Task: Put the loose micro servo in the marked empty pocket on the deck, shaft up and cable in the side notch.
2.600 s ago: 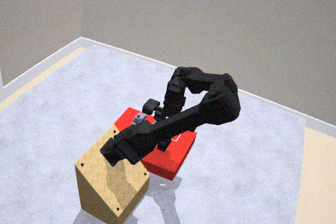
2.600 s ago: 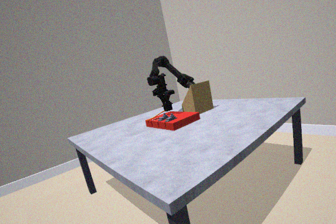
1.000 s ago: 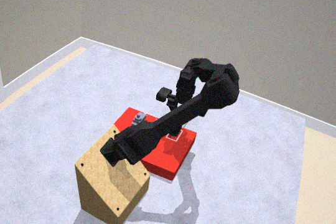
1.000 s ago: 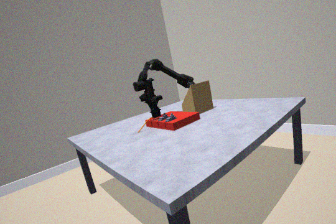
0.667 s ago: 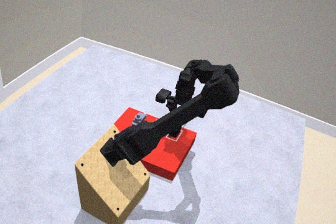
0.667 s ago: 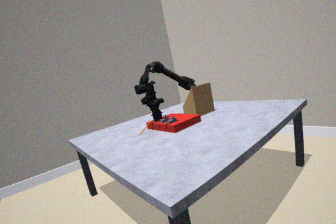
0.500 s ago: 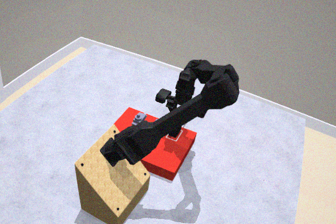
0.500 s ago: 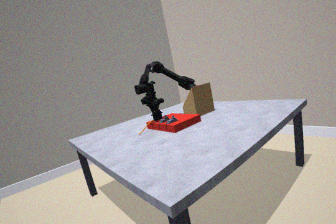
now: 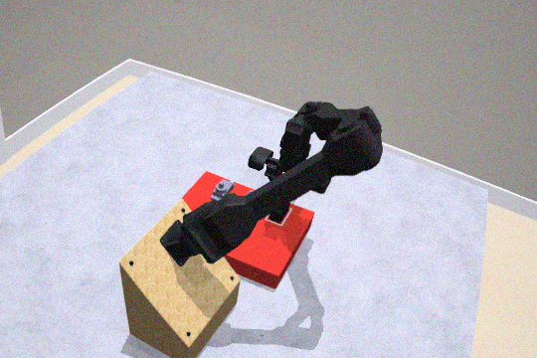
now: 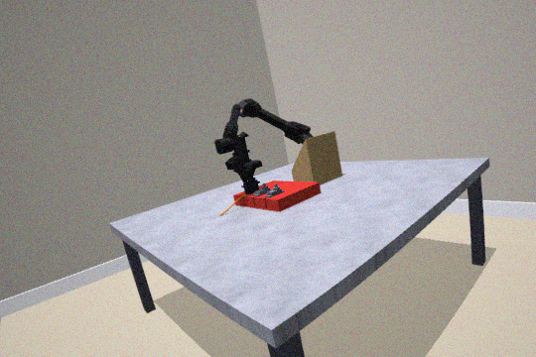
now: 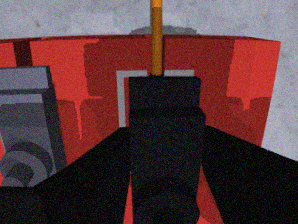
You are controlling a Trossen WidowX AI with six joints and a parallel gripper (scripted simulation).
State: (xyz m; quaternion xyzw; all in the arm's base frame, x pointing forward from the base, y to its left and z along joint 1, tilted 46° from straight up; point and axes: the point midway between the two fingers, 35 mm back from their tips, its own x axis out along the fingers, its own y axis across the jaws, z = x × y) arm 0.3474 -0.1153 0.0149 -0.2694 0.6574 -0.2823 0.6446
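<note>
My gripper (image 11: 164,136) (image 10: 249,185) is shut on the loose micro servo (image 11: 165,163), a dark block held between the two black fingers. The servo hangs low over the red deck (image 11: 253,76) (image 9: 268,253) (image 10: 298,193), right over the white-outlined empty pocket (image 11: 121,99) (image 9: 276,222). Its orange cable (image 11: 156,16) (image 10: 229,208) runs straight past the deck's far edge onto the table. In the top view the forearm hides most of the gripper and the servo. I cannot tell whether the servo touches the deck.
A grey servo (image 11: 27,123) (image 9: 222,190) sits mounted in the deck left of the pocket; mounted servos also show in the exterior view (image 10: 268,189). The arm's base stands on a slanted wooden block (image 9: 169,282) (image 10: 320,158) beside the deck, on a grey table.
</note>
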